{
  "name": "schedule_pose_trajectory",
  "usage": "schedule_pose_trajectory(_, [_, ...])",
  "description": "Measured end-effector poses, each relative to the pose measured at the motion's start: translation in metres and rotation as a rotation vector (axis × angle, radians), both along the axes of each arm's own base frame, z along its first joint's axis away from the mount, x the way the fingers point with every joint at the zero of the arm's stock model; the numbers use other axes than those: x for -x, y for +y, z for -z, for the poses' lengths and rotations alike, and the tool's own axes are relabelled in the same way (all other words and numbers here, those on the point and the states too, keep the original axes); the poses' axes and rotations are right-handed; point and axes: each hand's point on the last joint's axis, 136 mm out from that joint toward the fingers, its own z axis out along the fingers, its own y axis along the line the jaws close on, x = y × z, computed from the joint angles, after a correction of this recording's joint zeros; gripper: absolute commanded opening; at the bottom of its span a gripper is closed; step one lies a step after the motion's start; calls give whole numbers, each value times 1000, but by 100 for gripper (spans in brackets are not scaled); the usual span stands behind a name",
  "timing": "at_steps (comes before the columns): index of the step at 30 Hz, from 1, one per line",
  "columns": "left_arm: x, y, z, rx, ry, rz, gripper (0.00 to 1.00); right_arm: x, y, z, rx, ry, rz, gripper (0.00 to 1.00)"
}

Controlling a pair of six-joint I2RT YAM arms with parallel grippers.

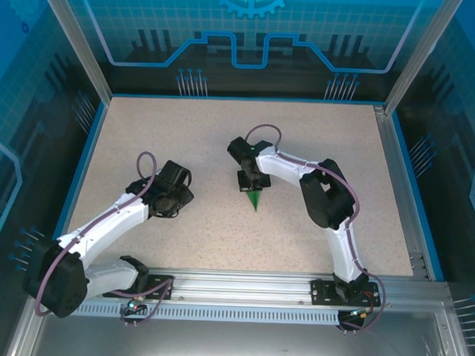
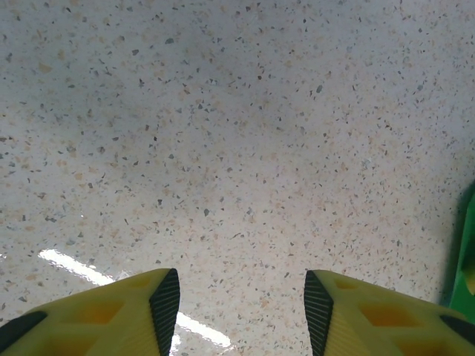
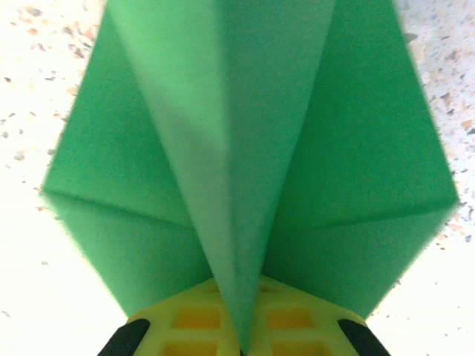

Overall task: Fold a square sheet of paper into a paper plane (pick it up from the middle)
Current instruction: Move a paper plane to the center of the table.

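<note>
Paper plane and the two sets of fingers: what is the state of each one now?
paper plane: folded, held at its centre crease.
right fingers: shut on the paper plane.
left fingers: open, nothing between them, above the table.

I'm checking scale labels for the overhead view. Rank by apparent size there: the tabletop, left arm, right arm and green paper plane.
1. tabletop
2. left arm and right arm: they look about alike, so unranked
3. paper plane, smallest by far, partly covered by the right arm
</note>
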Motion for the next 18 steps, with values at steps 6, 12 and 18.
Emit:
schedule_pose_trajectory(6, [1,2,3,-2,6,-4,52,0,0,3,1,3,11,16])
schedule_pose_trajectory(12, [1,1,3,6,5,-3,52,0,1,5,3,7,14,22])
schedule_pose_trajectory(18, [-2,-1,2,15,-5,0,53,-1,2,6,0,11,17,29])
